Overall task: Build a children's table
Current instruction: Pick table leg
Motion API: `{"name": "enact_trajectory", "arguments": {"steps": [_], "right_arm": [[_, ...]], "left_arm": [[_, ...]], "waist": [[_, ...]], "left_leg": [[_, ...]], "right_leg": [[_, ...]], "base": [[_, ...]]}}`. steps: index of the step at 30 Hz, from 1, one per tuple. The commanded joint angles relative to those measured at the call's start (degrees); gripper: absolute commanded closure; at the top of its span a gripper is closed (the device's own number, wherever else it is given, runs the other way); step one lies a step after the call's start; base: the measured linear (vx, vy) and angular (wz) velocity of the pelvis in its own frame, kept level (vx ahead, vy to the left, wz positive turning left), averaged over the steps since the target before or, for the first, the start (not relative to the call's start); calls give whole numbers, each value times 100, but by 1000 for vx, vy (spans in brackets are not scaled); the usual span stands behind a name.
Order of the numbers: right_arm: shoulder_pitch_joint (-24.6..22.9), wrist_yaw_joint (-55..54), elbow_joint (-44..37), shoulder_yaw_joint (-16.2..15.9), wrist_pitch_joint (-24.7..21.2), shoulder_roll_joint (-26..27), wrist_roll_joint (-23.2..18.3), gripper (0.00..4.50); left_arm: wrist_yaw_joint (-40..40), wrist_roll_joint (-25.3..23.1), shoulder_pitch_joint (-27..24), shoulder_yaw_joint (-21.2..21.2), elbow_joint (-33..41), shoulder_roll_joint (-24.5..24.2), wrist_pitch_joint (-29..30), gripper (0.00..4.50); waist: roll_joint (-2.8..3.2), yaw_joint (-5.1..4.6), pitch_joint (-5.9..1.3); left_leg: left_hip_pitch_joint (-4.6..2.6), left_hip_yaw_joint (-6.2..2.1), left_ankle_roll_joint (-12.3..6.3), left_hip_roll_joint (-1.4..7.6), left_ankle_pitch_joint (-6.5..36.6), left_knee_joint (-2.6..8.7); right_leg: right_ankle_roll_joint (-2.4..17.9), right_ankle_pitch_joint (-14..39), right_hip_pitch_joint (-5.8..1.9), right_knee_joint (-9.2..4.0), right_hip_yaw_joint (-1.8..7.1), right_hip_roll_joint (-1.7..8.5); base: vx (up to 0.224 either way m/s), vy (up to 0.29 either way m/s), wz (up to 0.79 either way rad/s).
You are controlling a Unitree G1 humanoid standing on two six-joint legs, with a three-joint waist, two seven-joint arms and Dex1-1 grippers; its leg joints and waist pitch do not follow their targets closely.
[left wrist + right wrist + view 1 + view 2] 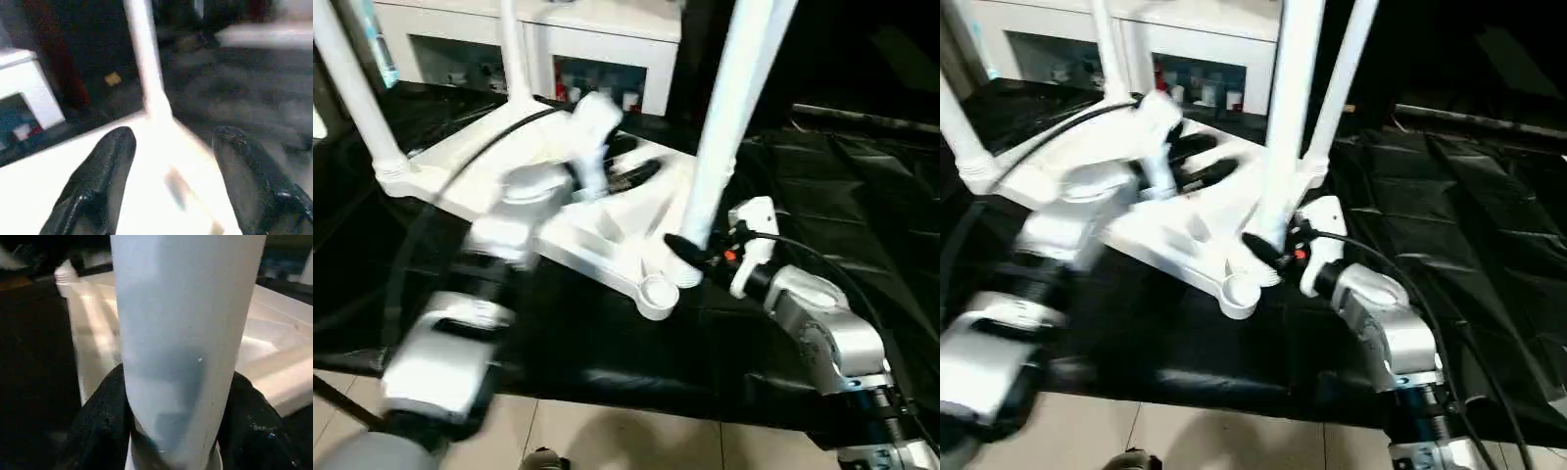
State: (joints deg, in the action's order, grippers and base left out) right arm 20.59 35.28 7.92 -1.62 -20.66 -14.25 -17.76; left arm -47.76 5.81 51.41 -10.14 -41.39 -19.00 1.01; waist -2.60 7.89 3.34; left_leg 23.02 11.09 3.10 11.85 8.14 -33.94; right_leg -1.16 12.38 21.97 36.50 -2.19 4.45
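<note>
Three long white tapered tube legs stand up from the white plastic rectangular tabletop [607, 230], which lies ribbed underside up on the black-draped desk [862, 196] in our left eye view: one at the far left corner [352, 88], one at the back [512, 49], and a thick near one [729, 108]. Our right hand [690, 257] is clamped around the base of that near leg, just beside an empty rounded corner socket [656, 291]. Our left hand [631, 174] hovers over the middle of the tabletop behind its white wrist. A white glass-door cabinet [558, 49] stands beyond the desk.

From the right eye we see the same layout, with a fourth leg [1342, 88] rising behind the gripped one [1285, 108].

Our left wrist view looks between two spread black fingers [100, 186], holding nothing, over the white tabletop surface [161, 196], with one leg [144, 58] rising at its far edge.

Our right wrist view has the gripped leg [186, 333] close up, black fingers [98, 426] pressed on either side, and the tabletop's ribs [274, 362] behind.
</note>
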Motion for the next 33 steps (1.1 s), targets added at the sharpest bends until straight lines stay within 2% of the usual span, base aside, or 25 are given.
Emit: {"name": "enact_trajectory", "arguments": {"steps": [1, 3, 4, 6, 7, 8, 11, 13, 14, 15, 17, 18, 20, 21, 22, 23, 24, 25, 26, 27, 28, 30, 31, 32, 33], "right_arm": [[130, -41, 19, 166, 102, -75, 1, 261], [149, -24, 51, 248, 98, -121, -18, 261], [153, 26, 50, 262, 87, -160, -35, 261], [156, 56, 58, 263, 88, -191, -50, 261], [156, 71, 58, 261, 89, -204, -54, 261], [148, 137, 48, 252, 80, -260, -73, 261], [133, 171, 29, 246, 69, -288, -81, 261], [90, 174, -23, 221, 54, -286, -73, 261], [74, 175, -40, 215, 51, -284, -70, 261], [54, 175, -62, 209, 48, -282, -68, 261], [-46, 179, -161, 194, 12, -259, -72, 261], [-60, 180, -178, 190, 4, -254, -72, 261], [-147, 157, -282, 151, -25, -225, -69, 261], [-147, 157, -282, 151, -25, -225, -69, 261], [-174, 151, -315, 136, -31, -221, -69, 261], [-221, 146, -364, 122, -41, -215, -74, 261], [-286, 152, -418, 102, -48, -219, -72, 261], [-388, 155, -495, 75, -46, -228, -56, 261], [-428, 157, -526, 67, -43, -235, -45, 261], [-468, 156, -554, 62, -37, -242, -38, 261], [-468, 156, -554, 62, -37, -242, -38, 261], [-516, 134, -615, 60, -47, -243, -34, 261], [-561, 90, -706, 62, -76, -235, -35, 261], [-596, 48, -788, 59, -105, -226, -30, 261], [-628, 27, -845, 52, -118, -225, -23, 261]], "left_arm": [[-471, -232, -133, -309, -23, -99, -134, 115], [-1550, -318, -404, -682, 108, -458, -46, 92], [-1870, -322, -475, -779, 130, -537, -10, 77], [-2037, -338, -498, -832, 96, -570, -33, 74], [-2042, -392, -493, -868, 49, -583, -91, 72], [-1924, -715, -428, -1033, -286, -624, -442, 72], [-1774, -958, -343, -1132, -609, -620, -715, 70], [-1705, -1038, -291, -1173, -797, -556, -815, 70], [-1676, -1067, -274, -1193, -856, -534, -852, 70], [-1637, -1107, -253, -1217, -926, -506, -900, 70], [-1488, -1246, -224, -1315, -1106, -420, -976, 70], [-1470, -1264, -219, -1330, -1132, -409, -985, 70], [-1496, -1266, -175, -1320, -1316, -339, -995, 70], [-1496, -1266, -175, -1320, -1316, -339, -995, 70], [-1519, -1264, -151, -1303, -1388, -318, -1003, 100], [-1563, -1268, -105, -1274, -1532, -286, -1045, 100], [-1570, -1345, -41, -1283, -1714, -266, -1154, 100], [-1566, -1412, 32, -1276, -1932, -231, -1248, 111], [-1544, -1436, 63, -1271, -2028, -208, -1291, 132], [-1492, -1434, 91, -1237, -2133, -165, -1320, 142], [-1492, -1434, 91, -1237, -2133, -165, -1320, 142], [-1421, -1481, 144, -1233, -2295, -128, -1381, 166], [-1355, -1575, 198, -1279, -2441, -123, -1437, 166], [-1353, -1631, 241, -1311, -2543, -125, -1457, 177], [-1356, -1652, 264, -1321, -2587, -125, -1467, 177]], "waist": [[80, -21, -436], [75, -19, -433], [103, -25, -433], [116, -16, -429], [112, -16, -430], [148, -3, -423], [127, -15, -420], [121, -26, -423], [149, -27, -430], [133, -27, -435], [217, -10, -447], [180, -10, -448], [300, -4, -454], [256, -20, -439], [226, -13, -442], [369, 12, -443], [341, -19, -429], [369, 0, -447], [351, -9, -449], [449, -1, -451], [418, -10, -446], [418, -5, -452], [629, 12, -462], [526, -33, -449], [613, -20, -466]], "left_leg": [[-240, -97, 317, 146, 1292, 416], [-246, -95, 337, 146, 1291, 422], [-258, -78, 363, 149, 1309, 429], [-277, -71, 410, 157, 1402, 433], [-272, -69, 418, 158, 1447, 436], [-277, -80, 445, 157, 1595, 445], [-266, -95, 487, 158, 1739, 456], [-258, -96, 484, 157, 1693, 453], [-264, -99, 482, 160, 1667, 449], [-260, -96, 471, 159, 1630, 441], [-259, -99, 432, 154, 1542, 421], [-258, -97, 408, 157, 1529, 423], [-262, -109, 423, 146, 1587, 416], [-262, -95, 409, 143, 1652, 424], [-248, -97, 385, 136, 1646, 418], [-243, -117, 381, 138, 1638, 408], [-241, -100, 364, 124, 1699, 407], [-241, -120, 377, 128, 1668, 403], [-239, -112, 334, 123, 1601, 401], [-229, -123, 299, 121, 1560, 394], [-230, -110, 281, 119, 1591, 393], [-213, -106, 199, 118, 1511, 380], [-220, -127, 227, 114, 1532, 360], [-208, -120, 223, 112, 1573, 376], [-215, -132, 226, 110, 1516, 367]], "right_leg": [[1032, 295, -158, -412, 179, 346], [1085, 215, -155, -401, 178, 353], [1138, 189, -140, -391, 183, 343], [1194, 148, -127, -387, 179, 344], [1203, 168, -133, -389, 180, 349], [1185, 289, -124, -418, 182, 356], [1126, 466, -146, -428, 187, 380], [1135, 401, -152, -419, 190, 380], [1162, 299, -149, -411, 187, 377], [1191, 220, -159, -399, 186, 376], [1265, -27, -163, -376, 184, 372], [1275, -130, -175, -376, 180, 362], [1319, -156, -173, -374, 178, 365], [1324, -96, -171, -404, 180, 354], [1360, -22, -198, -397, 183, 367], [1378, 55, -190, -392, 187, 392], [1349, 55, -190, -445, 193, 358], [1360, -4, -215, -412, 188, 366], [1345, -98, -215, -414, 184, 350], [1371, -112, -210, -403, 180, 362], [1376, -70, -208, -426, 181, 358], [1441, 34, -221, -418, 181, 369], [1430, 75, -201, -409, 182, 379], [1387, 20, -230, -443, 184, 343], [1389, -57, -229, -421, 178, 350]], "base": [[0, 0, 0], [0, 0, 0], [0, 0, 0], [0, 0, 0], [0, 0, 0], [0, 0, 0], [0, 0, 0], [0, 0, 0], [0, 0, 0], [0, 0, 0], [0, 0, 0], [0, 0, 0], [0, 0, 0], [0, 0, 0], [0, 0, 0], [0, 0, 0], [0, 0, 0], [0, 0, 0], [0, 0, 0], [0, 0, 0], [0, 0, 0], [0, 0, 0], [0, 0, 0], [0, 0, 0], [0, 0, 0]]}}
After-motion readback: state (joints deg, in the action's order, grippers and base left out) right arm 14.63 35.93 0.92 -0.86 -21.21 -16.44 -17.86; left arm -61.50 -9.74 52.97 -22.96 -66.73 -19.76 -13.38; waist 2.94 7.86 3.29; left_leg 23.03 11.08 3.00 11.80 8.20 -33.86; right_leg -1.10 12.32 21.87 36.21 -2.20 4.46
